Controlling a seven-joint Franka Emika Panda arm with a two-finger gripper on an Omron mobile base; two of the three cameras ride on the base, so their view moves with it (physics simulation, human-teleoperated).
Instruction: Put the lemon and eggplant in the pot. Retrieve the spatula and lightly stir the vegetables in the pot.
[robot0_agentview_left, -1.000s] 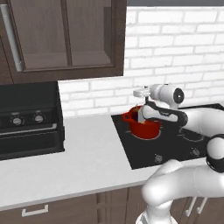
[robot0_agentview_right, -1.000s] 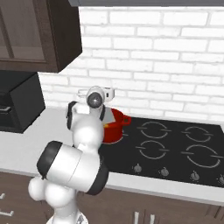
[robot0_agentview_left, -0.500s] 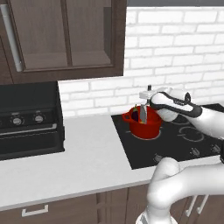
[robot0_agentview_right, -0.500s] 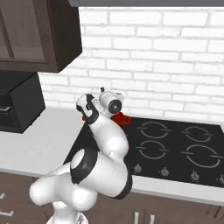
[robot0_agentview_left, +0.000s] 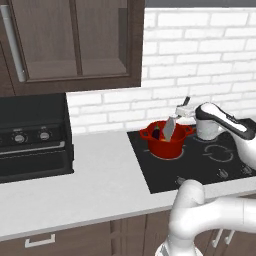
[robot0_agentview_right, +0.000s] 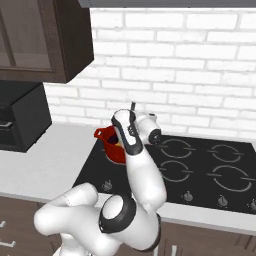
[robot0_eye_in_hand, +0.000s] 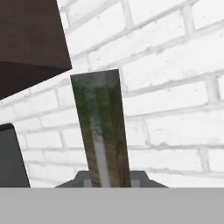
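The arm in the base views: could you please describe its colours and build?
The arm is glossy white, made of rounded tube segments with bulbous joints. Dark grey bands and caps mark the joints. The claw is small, grey and white. No cables are visible.

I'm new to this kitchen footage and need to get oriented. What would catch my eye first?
The red pot on the black cooktop, bright against the white brick wall. Beside it, the gripper holds a flat spatula angled down over the pot, where something dark lies inside. To the left sits a black oven under dark cabinets.
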